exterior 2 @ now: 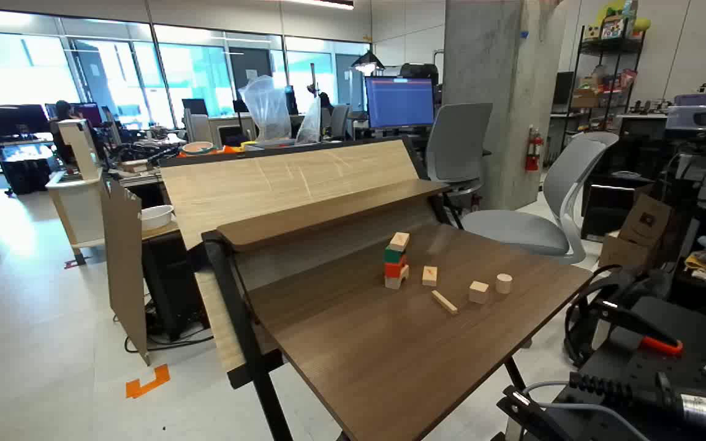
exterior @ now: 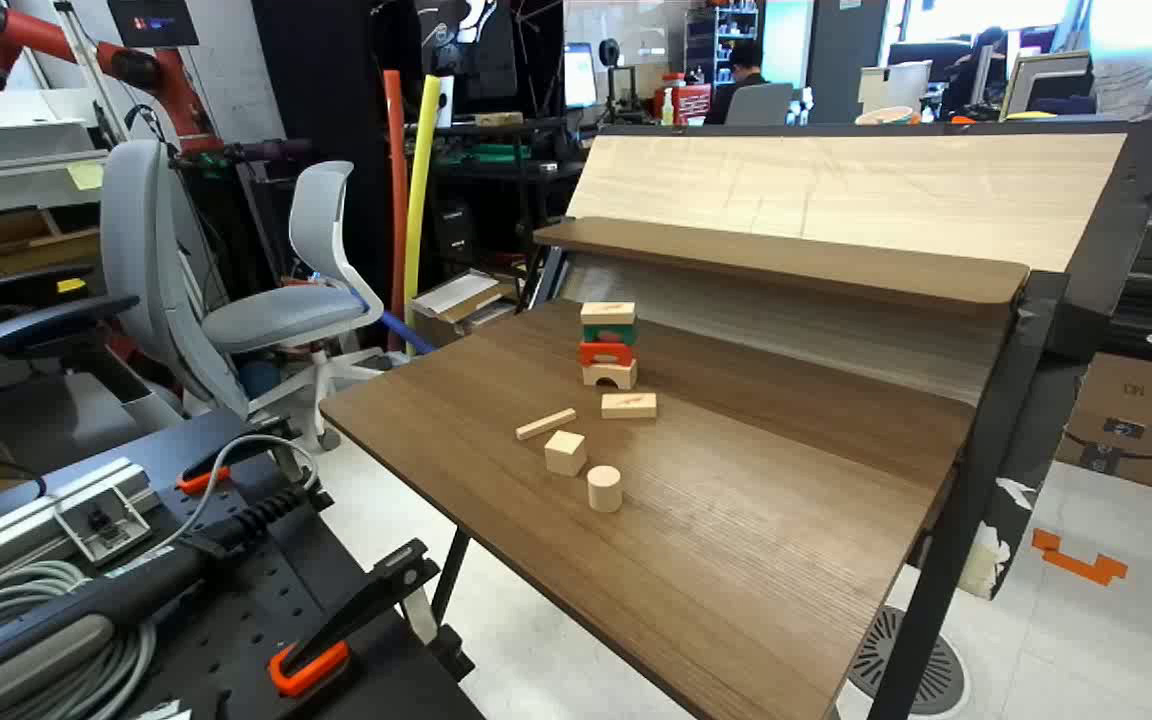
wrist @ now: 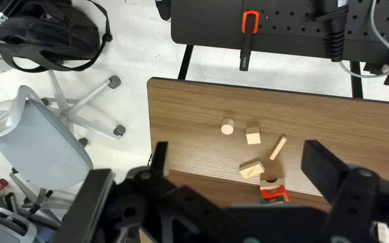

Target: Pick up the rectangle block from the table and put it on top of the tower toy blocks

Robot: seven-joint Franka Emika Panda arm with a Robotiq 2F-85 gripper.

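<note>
In an exterior view: tower toy blocks [exterior: 607, 347] stand on the wood-grain table [exterior: 756, 500]; courses from the bottom: pale arch block [exterior: 609, 370], orange-red block [exterior: 606, 350], green block [exterior: 608, 332], pale top block [exterior: 608, 314]. Target, the pale rectangle block [exterior: 629, 405] with red print, lies on the tabletop just beside the tower's foot, not yet lifted. In an exterior view: courses look slightly out of line, so a knock or off-centre placement could shed the upper ones. Brown shelf [exterior 2: 334, 211] runs behind the tower; a low approach might foul it. Wooden strip [exterior 2: 444, 302] near the target. Gripper not made out in either exterior view. Wrist view: gripper [wrist: 238, 162] well above the table, jaws spread wide, nothing pinched. Target shows between them, its length roughly along the closing direction; closing thus would probably meet the end faces at a skew and slip. Descending wide, a jaw could strike tower or strip. Tower top hidden by the gripper body; misjudged release height would drop the block or push the stack over.
</note>
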